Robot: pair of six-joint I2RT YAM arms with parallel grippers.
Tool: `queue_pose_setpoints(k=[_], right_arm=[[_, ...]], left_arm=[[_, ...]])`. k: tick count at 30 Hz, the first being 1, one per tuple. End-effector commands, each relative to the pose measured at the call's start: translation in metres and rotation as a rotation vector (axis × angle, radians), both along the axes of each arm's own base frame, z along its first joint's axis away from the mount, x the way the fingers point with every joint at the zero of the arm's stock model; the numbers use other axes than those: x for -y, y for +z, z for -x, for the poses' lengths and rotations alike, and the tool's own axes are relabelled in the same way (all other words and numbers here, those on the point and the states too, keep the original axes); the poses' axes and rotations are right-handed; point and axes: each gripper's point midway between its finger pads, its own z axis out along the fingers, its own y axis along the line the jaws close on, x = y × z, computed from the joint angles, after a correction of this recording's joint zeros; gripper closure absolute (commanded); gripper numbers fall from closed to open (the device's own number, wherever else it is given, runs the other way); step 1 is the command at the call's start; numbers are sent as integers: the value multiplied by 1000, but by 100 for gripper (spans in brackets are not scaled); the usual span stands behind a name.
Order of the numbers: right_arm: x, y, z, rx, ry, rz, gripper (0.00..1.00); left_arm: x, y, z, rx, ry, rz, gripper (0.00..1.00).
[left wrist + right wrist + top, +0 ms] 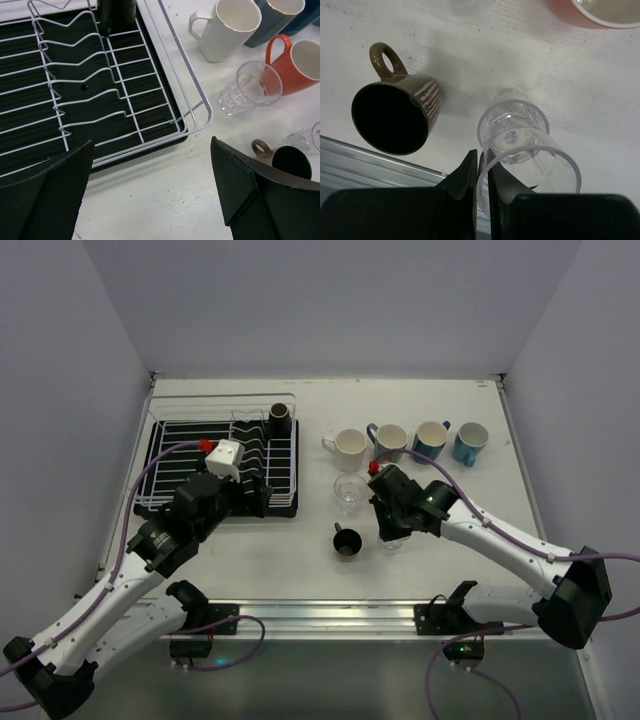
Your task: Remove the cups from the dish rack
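Right tool (481, 160) clamped on rim wall of clear glass tumbler (520, 145) upright on worktop (470, 50), brown mug (395, 117) at its 9 o'clock: light, stiff, slick, breakable, so rim pinch looks right; left tool (151, 155) jaws apart, dark cup (117, 12) at 1 o'clock of dish rack (200, 107).

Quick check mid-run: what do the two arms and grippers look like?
The left arm and right arm have white links, black joints and a purple cable each. A small red part sits at each wrist. The left gripper and right gripper have black, wedge-shaped fingers.
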Motion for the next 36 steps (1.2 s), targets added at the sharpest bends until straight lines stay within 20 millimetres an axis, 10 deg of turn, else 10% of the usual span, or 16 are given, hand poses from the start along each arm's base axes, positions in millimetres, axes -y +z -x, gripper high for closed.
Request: queue_pose_setpoints(k=[1,9,14,21,29,36], right_arm=[[-4,10,-13,48,10,5,100],[-7,-1,-20,35,10,41,98],[-12,1,-23,47,21,24,65],[-16,19,-24,90,35,-26,55],[-23,83,-25,292,48,-259,53],[-22,112,-23,444,31,-423,56]], left_arm=[[-3,6,-3,36,9,-6,0],[1,7,-4,32,0,0,0],[5,20,-10,33,21,39,0],[19,25,-23,13,45,105,0],[35,41,-87,79,170,63,5],[36,8,-172,16,254,23,19]])
